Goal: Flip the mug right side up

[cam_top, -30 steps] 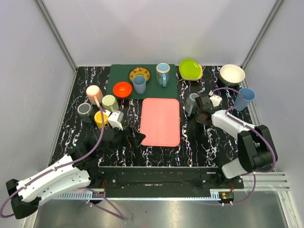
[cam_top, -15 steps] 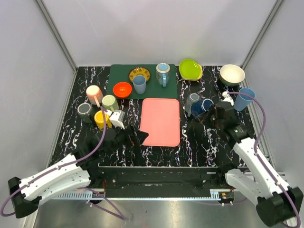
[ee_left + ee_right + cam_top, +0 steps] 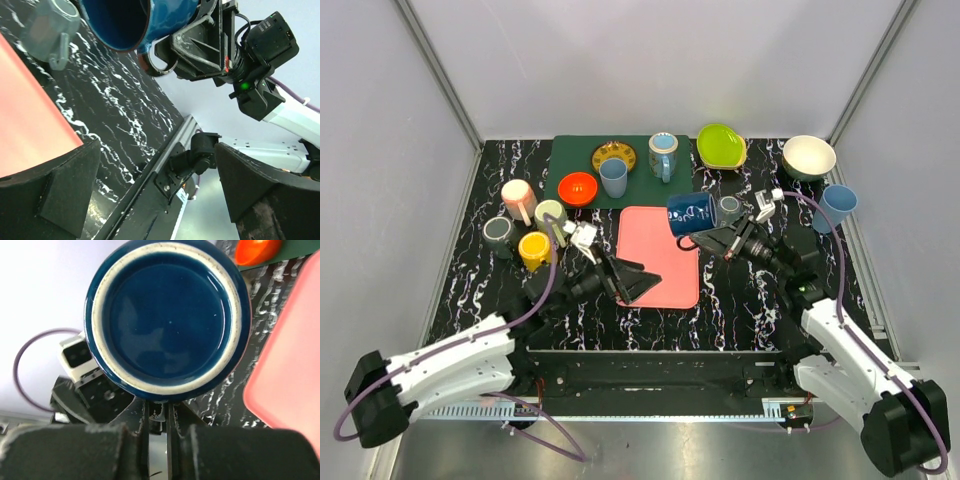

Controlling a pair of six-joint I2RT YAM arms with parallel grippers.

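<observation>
Navy glazed ceramic mug (image 3: pixel 692 212) hangs in the air on its side, mouth toward your left arm, above the far right corner of the pink rectangular tray (image 3: pixel 658 270). Your right gripper (image 3: pixel 708 238) pinches its handle. By my reading the lift is done, and the rest of the turn and the set-down remain. Your left gripper (image 3: pixel 638 282) hovers over the tray, fingers spread, holding nothing.

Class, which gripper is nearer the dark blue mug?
Right. The right gripper holds the dark blue mug above the pink tray's far right corner. The left gripper hangs open over the tray's near left part, apart from the mug.
</observation>
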